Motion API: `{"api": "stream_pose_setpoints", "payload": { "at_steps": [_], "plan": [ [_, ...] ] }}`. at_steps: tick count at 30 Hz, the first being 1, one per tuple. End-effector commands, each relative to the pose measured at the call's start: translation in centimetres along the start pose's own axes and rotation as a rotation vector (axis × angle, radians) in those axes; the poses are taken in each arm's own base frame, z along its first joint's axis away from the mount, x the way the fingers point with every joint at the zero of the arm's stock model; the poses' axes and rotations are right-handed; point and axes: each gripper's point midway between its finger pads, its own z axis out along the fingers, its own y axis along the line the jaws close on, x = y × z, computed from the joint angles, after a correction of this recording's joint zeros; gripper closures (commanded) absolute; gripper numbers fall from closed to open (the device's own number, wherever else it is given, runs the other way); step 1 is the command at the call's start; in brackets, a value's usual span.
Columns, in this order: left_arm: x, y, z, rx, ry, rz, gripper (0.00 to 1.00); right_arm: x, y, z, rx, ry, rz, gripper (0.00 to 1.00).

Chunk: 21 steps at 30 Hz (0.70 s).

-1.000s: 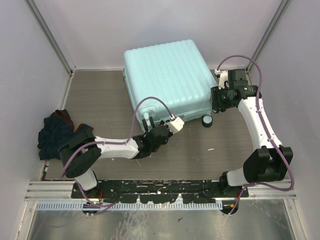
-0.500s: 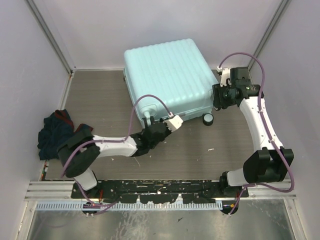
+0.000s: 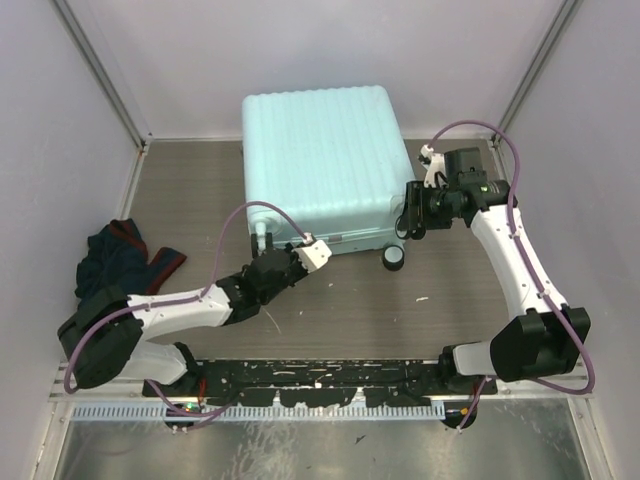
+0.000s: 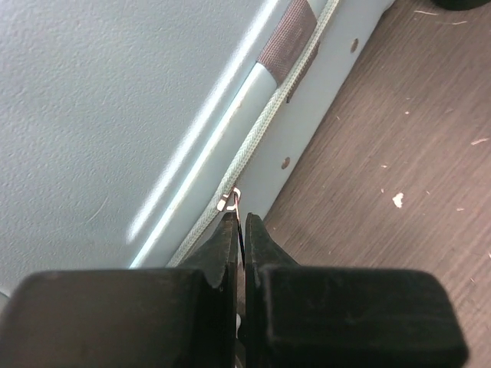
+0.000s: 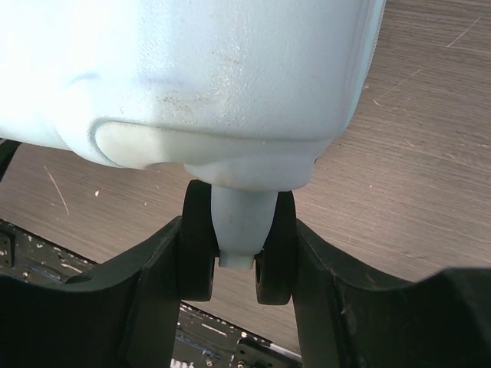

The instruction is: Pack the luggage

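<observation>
The luggage [image 3: 320, 160], a pale mint hard-shell case, has swung round in the past second to lie squarer to the back wall, its near edge carried to the left. Both arms have gone with it. The case lies flat and shut at the far middle of the table [image 3: 200, 190], ribbed shell up.

The left gripper [image 4: 239, 222] is pressed together on the small zip pull [image 4: 230, 201] at the seam along the near edge. The right gripper [image 5: 238, 238] stands part-way closed around a caster wheel [image 5: 274, 253] at the case's right side, one finger against each face of the twin wheel. A heap of dark clothes [image 3: 115, 265] waits well apart on the left.

The shell looks stiff, smooth and far too broad for either gripper to span, so a hold on the bare surface would likely slip. The wheel stem gives a firm, narrow handle for steering or bracing the case. The zip pull is thin and easily lost from a pinch, and would call for a steady draw along the seam. The case seems light enough to slide on the table, so it probably needs bracing while the zip runs.
</observation>
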Motion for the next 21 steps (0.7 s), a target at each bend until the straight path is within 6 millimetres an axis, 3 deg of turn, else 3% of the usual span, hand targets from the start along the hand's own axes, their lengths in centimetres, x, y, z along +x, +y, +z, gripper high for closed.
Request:
{"api": "stream_pose_setpoints", "payload": {
  "at_steps": [1, 6, 10, 11, 14, 15, 18, 21],
  "plan": [
    [-7.2, -6.4, 1.4, 0.177, -0.212, 0.022, 1.0, -5.1, 4.9, -1.0, -0.176, -0.179, -0.075, 1.0],
    [-10.3, -4.8, 3.1, 0.089, -0.239, -0.002, 1.0, -7.1, 4.1, -2.0, -0.099, -0.249, -0.101, 0.99],
    [-13.1, -5.7, 0.8, 0.201, -0.336, -0.001, 1.0, -8.3, 3.8, -3.5, -0.059, -0.324, -0.124, 0.99],
    [-13.1, -5.7, 0.4, 0.212, -0.339, 0.001, 0.94, -8.4, 3.8, -3.6, -0.058, -0.334, -0.128, 0.99],
    [-12.0, -5.5, -1.0, 0.231, -0.294, 0.017, 0.42, -8.1, 3.2, -3.3, -0.036, -0.327, -0.131, 0.99],
    [-11.6, -5.4, -1.5, 0.245, -0.283, 0.025, 0.33, -8.1, 2.8, -3.0, -0.017, -0.326, -0.138, 0.99],
    [-12.2, -5.2, -5.0, 0.325, -0.319, 0.058, 0.23, -8.0, 0.9, -2.4, 0.029, -0.322, -0.155, 1.0],
    [-11.0, -5.4, -8.3, 0.403, -0.292, 0.097, 0.19, -7.5, 0.1, -1.9, 0.038, -0.304, -0.154, 0.99]
  ]
}}
